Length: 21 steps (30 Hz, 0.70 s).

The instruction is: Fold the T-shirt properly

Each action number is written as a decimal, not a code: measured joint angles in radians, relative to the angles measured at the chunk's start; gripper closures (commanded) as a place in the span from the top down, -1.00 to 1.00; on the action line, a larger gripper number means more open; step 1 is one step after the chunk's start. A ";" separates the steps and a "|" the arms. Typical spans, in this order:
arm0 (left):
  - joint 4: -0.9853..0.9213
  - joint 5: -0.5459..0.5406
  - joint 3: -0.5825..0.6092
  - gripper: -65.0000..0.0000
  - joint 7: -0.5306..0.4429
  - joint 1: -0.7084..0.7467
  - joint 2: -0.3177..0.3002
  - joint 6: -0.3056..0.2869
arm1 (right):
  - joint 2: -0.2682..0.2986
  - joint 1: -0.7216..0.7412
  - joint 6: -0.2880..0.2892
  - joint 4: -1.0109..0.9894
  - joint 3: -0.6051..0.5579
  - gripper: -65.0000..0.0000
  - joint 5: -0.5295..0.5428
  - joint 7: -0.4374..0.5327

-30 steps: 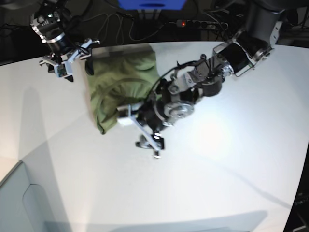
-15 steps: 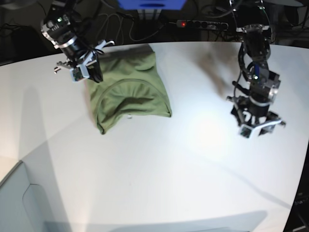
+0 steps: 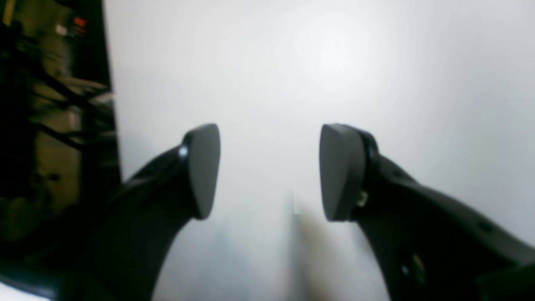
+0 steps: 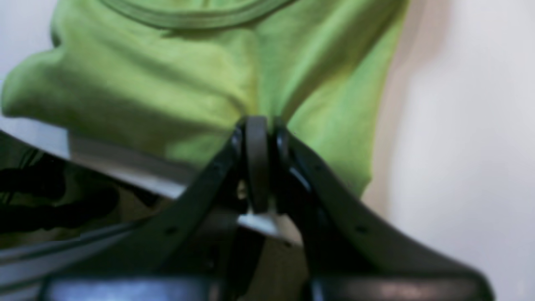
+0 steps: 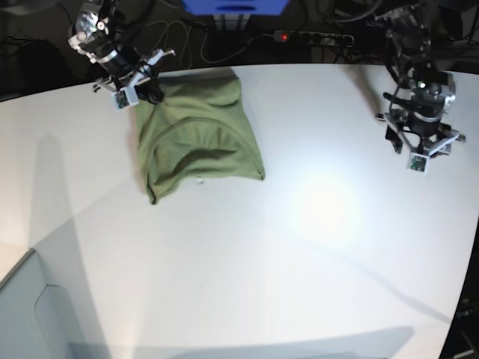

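Note:
The olive-green T-shirt (image 5: 198, 138) lies folded and wrinkled at the back left of the white table (image 5: 299, 262). My right gripper (image 5: 142, 93) is at the shirt's far left corner. In the right wrist view the T-shirt (image 4: 188, 75) bunches up where the right gripper (image 4: 259, 125) is shut on a pinch of its cloth. My left gripper (image 5: 423, 153) hovers far off at the table's right side, away from the shirt. The left wrist view shows this left gripper (image 3: 269, 167) open over bare table, with nothing between its fingers.
A power strip (image 5: 314, 36) with a red light and loose cables lies beyond the table's far edge. A blue object (image 5: 236, 6) sits at the back centre. The table's right edge runs just beside the left arm.
The left arm left the shirt's near right edge and swung to the table's far right. The right gripper shifted to the shirt's far left corner and closed on the cloth.

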 measured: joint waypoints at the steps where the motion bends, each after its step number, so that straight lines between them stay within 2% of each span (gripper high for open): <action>1: 0.000 -0.014 -0.024 0.10 0.005 0.008 -0.002 0.005 | -0.001 -0.013 0.000 0.016 0.000 -1.00 -0.007 0.002; 4: 0.000 -0.053 -0.068 0.10 0.007 0.040 -0.005 0.006 | -0.003 -0.049 0.000 0.103 -0.004 -1.00 -0.007 0.015; 6: 0.000 -0.079 -0.087 0.10 0.006 0.058 -0.003 0.005 | -0.024 -0.055 -0.002 0.166 -0.023 -1.00 -0.007 0.022; 10: 0.000 -0.113 -0.127 0.10 0.001 0.098 0.002 0.003 | -0.033 -0.045 0.000 0.220 -0.142 -1.00 -0.002 0.021; 14: 0.000 -0.158 -0.149 0.10 0.007 0.156 0.006 0.005 | -0.033 -0.002 0.000 0.143 -0.233 -1.00 0.000 0.022; 18: 0.000 -0.209 -0.192 0.10 0.005 0.200 0.008 0.005 | -0.028 0.055 0.000 -0.018 -0.234 -1.00 -0.012 0.019; 21: 0.001 -0.246 -0.242 0.10 0.004 0.225 0.019 0.005 | 0.010 0.048 0.000 -0.068 -0.254 -1.00 -0.003 0.036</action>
